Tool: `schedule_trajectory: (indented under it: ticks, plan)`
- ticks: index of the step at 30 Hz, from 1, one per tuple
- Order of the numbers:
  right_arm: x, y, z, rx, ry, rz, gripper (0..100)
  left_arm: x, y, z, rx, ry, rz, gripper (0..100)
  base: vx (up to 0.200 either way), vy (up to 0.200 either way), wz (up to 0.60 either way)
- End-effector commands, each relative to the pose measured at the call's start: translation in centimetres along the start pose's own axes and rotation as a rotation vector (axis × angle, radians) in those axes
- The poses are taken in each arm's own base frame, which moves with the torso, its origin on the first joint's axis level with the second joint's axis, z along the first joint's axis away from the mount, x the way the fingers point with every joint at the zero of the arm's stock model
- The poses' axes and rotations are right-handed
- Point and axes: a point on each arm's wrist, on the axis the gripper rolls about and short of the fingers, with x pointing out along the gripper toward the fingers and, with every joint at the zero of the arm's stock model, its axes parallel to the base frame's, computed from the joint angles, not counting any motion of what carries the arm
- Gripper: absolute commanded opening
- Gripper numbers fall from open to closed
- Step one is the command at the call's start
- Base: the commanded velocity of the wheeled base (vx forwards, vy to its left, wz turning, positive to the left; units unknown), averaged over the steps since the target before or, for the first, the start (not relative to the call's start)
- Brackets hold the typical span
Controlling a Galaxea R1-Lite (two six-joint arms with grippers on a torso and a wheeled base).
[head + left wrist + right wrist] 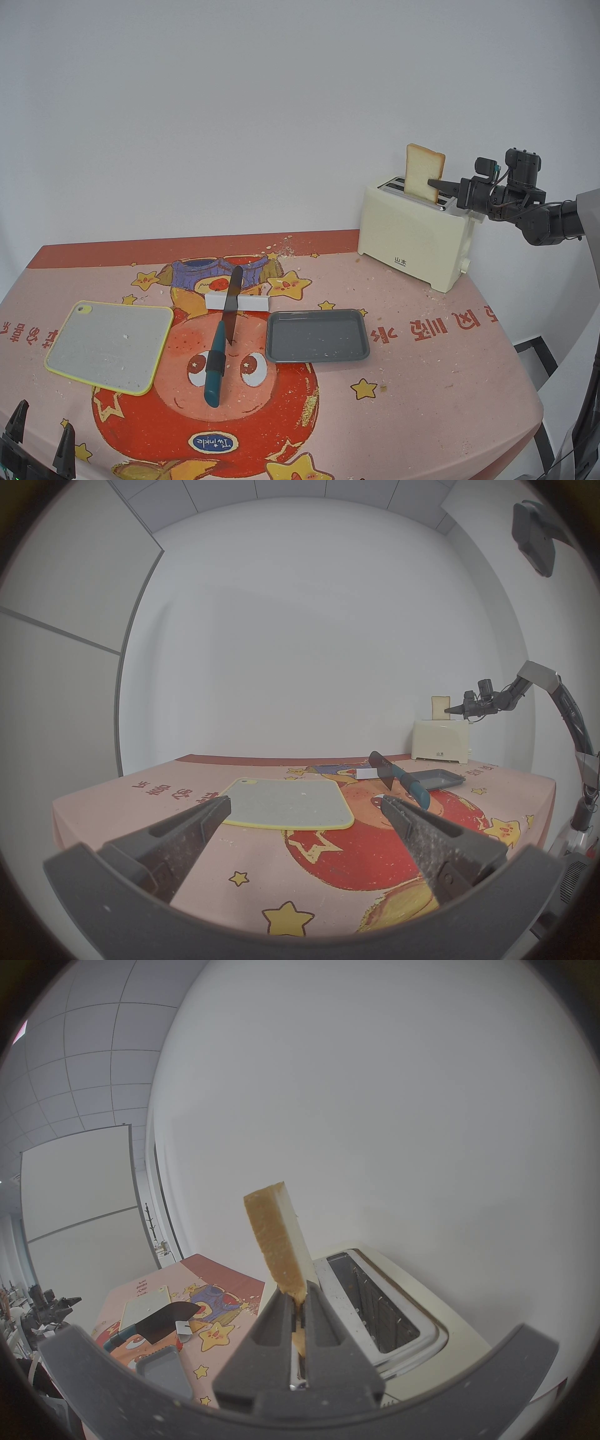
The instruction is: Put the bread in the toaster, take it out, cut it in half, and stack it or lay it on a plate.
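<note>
A slice of bread (424,170) stands upright, its lower end at the top of the cream toaster (414,236) at the back right of the table. My right gripper (437,184) is shut on the slice's right edge; in the right wrist view the bread (280,1244) rises tilted from between the fingers (325,1322), beside the open slot of the toaster (375,1310). My left gripper (306,811) hangs open and empty near the table's front left corner, also seen as the left gripper (40,431) in the head view.
A grey cutting board with a yellow rim (109,345) lies at the left. A knife with a teal handle (219,359) leans on a white rest (237,302) in the middle. A dark grey tray (317,336) sits right of it. Crumbs dot the cloth.
</note>
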Motion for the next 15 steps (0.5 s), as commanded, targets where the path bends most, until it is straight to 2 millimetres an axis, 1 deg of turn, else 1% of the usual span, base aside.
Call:
schedule_trajectory:
  ticks: [1,11,12,15]
  plan:
    - [0.02,-0.02,-0.02,0.000,0.000,0.000,0,0.00,0.00,-0.52,-0.001,0.001,0.000,100,0.000,0.000,0.00]
    - [0.06,0.00,-0.24,0.005,0.006,0.001,0,0.00,0.00,-0.52,-0.001,0.001,0.000,100,0.000,0.000,0.00]
    - [0.06,0.00,-0.24,0.005,0.006,0.001,100,0.00,0.00,-0.52,-0.001,0.001,0.000,100,0.000,0.000,0.00]
    - [-0.03,-0.09,-0.12,-0.004,-0.006,-0.002,100,0.00,0.00,-0.52,-0.001,0.001,0.000,100,0.000,0.000,0.00]
